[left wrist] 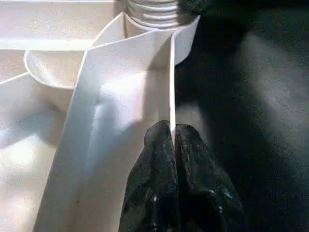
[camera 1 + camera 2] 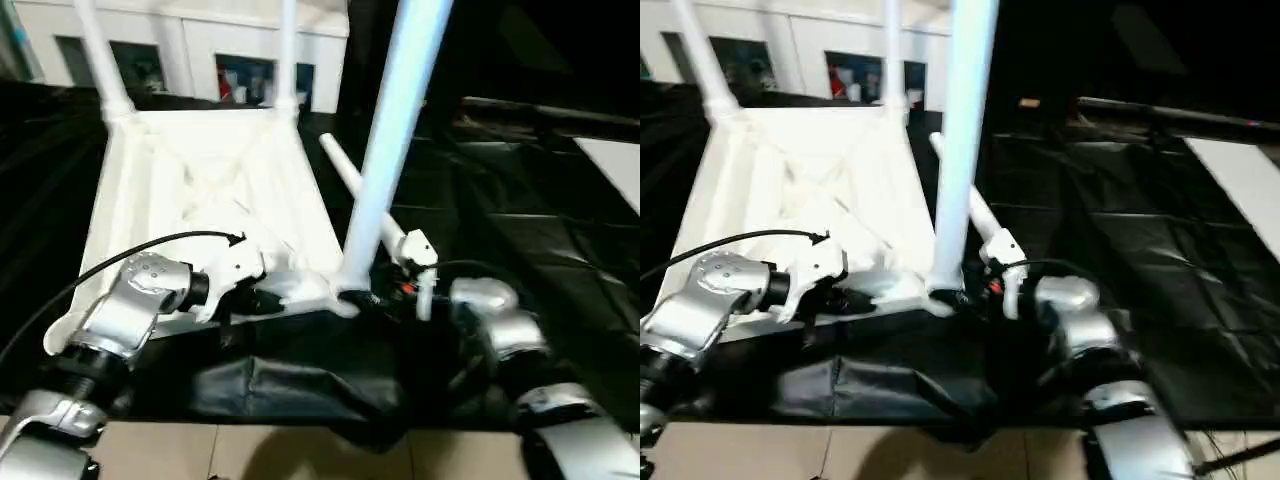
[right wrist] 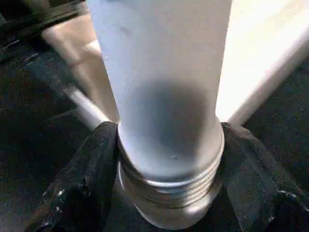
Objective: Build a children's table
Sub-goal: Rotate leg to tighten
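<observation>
Left fingers (image 1: 173,145) pinch thin rib; right fingers (image 3: 87,183) clasp threaded leg (image 3: 164,96).

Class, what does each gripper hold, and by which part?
Left gripper: table top, by its thin side wall. Right gripper: upright leg, at its threaded base.

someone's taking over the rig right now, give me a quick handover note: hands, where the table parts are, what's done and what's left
Left hand: shut on the near edge wall of the table top, steadying it.
Right hand: fingers either side of the threaded base of the near leg, which stands in the near corner socket.
Table top lies upside down on the black cloth.
Done: two far legs stand in their sockets.
Left: check the near leg is seated; fit the loose leg lying beside the top.
</observation>
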You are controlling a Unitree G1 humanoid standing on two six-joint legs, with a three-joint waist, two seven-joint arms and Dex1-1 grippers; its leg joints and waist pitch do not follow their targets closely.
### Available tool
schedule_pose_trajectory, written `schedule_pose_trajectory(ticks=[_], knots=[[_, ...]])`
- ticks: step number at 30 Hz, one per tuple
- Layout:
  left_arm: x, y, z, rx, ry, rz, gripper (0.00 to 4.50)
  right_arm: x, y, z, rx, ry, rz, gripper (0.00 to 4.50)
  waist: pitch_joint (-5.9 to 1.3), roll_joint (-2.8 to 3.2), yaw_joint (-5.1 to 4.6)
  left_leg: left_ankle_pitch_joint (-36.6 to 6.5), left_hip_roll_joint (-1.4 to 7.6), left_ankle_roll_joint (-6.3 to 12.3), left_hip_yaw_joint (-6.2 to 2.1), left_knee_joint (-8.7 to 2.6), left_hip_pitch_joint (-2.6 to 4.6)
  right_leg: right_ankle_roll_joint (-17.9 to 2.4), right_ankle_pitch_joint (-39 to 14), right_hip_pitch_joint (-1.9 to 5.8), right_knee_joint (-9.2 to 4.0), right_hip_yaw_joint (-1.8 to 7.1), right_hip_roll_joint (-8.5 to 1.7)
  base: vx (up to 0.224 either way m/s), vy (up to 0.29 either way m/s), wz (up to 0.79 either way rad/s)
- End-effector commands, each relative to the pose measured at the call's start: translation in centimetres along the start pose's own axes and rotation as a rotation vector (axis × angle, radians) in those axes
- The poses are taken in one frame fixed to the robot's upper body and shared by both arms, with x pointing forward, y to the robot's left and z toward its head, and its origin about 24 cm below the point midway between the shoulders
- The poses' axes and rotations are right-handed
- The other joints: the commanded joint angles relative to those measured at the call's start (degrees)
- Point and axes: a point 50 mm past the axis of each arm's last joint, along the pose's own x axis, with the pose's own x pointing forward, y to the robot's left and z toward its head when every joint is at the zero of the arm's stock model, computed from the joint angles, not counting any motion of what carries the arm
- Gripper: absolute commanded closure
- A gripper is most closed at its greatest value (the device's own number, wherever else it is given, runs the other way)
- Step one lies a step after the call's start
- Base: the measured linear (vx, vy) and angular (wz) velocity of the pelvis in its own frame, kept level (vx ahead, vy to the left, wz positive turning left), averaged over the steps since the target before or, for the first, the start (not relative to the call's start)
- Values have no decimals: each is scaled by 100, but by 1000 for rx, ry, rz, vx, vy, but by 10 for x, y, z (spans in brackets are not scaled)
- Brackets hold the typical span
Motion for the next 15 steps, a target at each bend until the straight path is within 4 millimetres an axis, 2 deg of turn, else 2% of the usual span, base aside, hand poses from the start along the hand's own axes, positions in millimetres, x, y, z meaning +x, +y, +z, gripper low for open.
schedule_pose_trajectory(ticks=[1,2,3,5,6,7,9,11,15], knots=[[15,-1,-22,-83,111,78,450,1,-10,-6,54,8,-184,178,-191,61,-18,-1604,170,-121,-87,-437,106,-1214,-1652,135,-521,189,-386,-55,2,-1],[16,0,-21,-91,110,94,450,1,-10,-6,63,4,-200,178,-193,56,-16,-1788,168,-197,-108,-439,118,-1069,-2071,122,-559,190,-402,-55,2,-1],[22,8,-18,-135,108,182,450,7,-10,-9,112,-8,-292,178,-191,73,-26,-1827,163,-251,-113,-451,110,-977,-2191,107,-575,194,-397,-56,2,-3],[26,13,-14,-173,103,248,450,11,-10,-11,135,0,-359,178,-197,69,-20,-1892,159,-273,-122,-450,123,-921,-2280,91,-586,191,-396,0,0,0],[31,17,-10,-210,102,304,450,17,-9,-12,151,10,-424,178,-205,98,-9,-1916,153,-278,-125,-447,129,-881,-2273,73,-593,194,-394,0,0,0],[32,17,-9,-213,101,313,450,18,-8,-12,150,13,-434,178,-201,87,-11,-1932,149,-271,-121,-447,128,-878,-2268,62,-605,193,-385,0,0,0],[42,19,0,-225,87,356,450,28,-4,-11,147,15,-485,178,-208,99,10,-1897,145,-258,-122,-446,118,-860,-2159,63,-598,192,-382,0,0,0],[44,19,4,-222,79,367,450,31,-2,-10,137,19,-494,178,-215,86,14,-1861,147,-231,-117,-443,106,-873,-2033,73,-593,191,-379,0,0,0],[54,14,9,-210,67,325,450,40,4,-4,149,-38,-463,178,-235,94,29,-1637,147,-113,-100,-441,67,-980,-1454,108,-543,191,-366,0,0,0]])
